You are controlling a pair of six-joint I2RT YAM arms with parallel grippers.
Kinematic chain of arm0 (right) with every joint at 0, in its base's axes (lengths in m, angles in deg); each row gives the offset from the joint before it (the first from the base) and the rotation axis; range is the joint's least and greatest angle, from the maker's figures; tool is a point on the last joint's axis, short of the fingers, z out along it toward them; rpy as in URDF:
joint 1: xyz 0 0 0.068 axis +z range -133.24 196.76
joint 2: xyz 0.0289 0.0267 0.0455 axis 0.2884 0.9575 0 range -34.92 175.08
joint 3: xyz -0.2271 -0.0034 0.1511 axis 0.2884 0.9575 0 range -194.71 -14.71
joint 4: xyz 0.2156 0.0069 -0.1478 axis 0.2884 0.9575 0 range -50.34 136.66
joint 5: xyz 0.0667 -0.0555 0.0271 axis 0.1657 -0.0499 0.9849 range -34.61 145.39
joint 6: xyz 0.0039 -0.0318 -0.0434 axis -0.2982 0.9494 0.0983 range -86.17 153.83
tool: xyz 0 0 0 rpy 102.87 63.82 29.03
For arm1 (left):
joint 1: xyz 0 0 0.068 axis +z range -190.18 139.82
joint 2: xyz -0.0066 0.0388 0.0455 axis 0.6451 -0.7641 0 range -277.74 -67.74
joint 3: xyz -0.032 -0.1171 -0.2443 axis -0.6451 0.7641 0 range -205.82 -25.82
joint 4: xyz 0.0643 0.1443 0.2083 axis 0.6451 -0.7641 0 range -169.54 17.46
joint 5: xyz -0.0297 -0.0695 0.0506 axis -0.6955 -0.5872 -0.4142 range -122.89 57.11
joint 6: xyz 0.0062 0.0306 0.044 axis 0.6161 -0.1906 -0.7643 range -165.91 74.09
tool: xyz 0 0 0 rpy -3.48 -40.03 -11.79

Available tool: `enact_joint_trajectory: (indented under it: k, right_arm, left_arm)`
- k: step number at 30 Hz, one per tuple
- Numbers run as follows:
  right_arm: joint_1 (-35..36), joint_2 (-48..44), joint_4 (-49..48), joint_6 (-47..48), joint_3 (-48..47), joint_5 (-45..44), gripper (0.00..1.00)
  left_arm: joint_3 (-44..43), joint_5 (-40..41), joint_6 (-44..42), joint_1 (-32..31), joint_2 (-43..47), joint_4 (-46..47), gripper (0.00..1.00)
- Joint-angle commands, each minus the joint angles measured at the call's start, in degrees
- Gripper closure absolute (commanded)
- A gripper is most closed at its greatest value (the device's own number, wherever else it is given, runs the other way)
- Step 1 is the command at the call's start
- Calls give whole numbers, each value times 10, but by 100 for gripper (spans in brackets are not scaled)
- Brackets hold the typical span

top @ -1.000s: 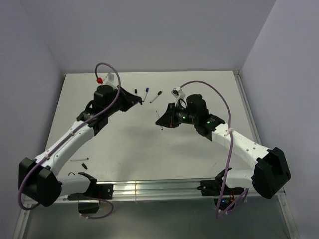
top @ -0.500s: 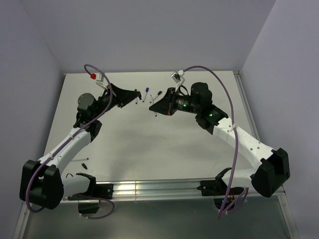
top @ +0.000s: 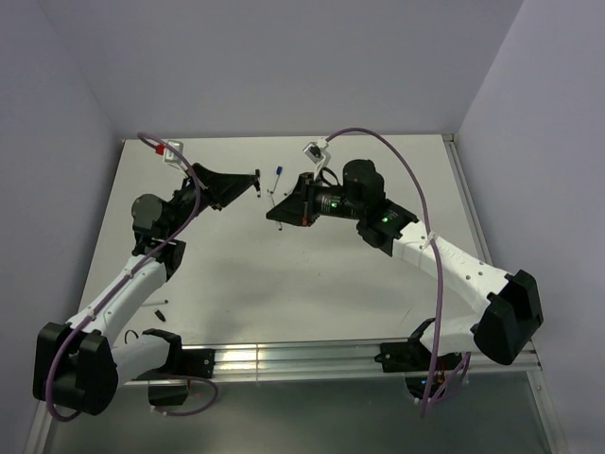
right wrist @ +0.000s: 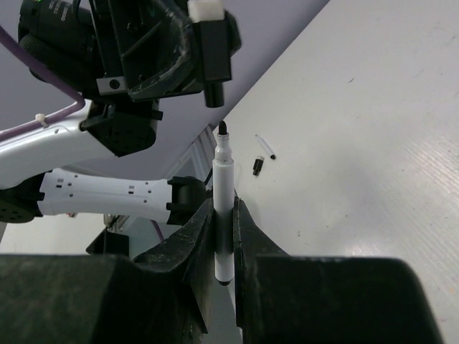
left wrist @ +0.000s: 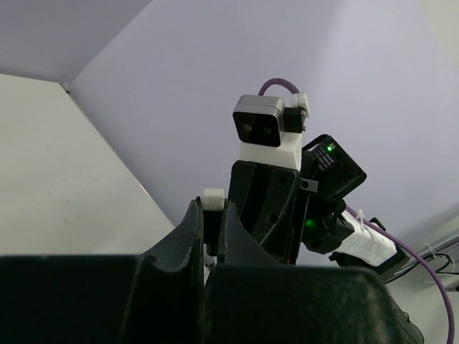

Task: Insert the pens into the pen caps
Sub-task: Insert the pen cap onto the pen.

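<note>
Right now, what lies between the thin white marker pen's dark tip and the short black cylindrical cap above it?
Nothing: the right wrist view shows a bare gap between the white marker pen and the black cap.

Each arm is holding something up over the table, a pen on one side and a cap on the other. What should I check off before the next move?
1. Pen clamped in the right fingers, tip exposed: ok.
2. Cap clamped in the left fingers: ok.
3. Cap's open end facing the tip: cannot tell.
4. Tip in line with the cap: not ok; it sits slightly to one side in the right wrist view.
5. Tip inside the cap: not ok; there is a gap.
6. Nothing between tip and cap: ok.
</note>
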Motion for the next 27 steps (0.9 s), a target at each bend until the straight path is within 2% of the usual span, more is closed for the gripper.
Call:
enact_joint_trajectory:
  k: [1,27]
  right_arm:
    - [17,-3,-21,12,-20,-7,100]
    - [39,7,-1,25,-41,-11,100]
  left_arm:
    - [7,-3,2,4,9,41,100]
    - [11,-17,15,-4,2,65,100]
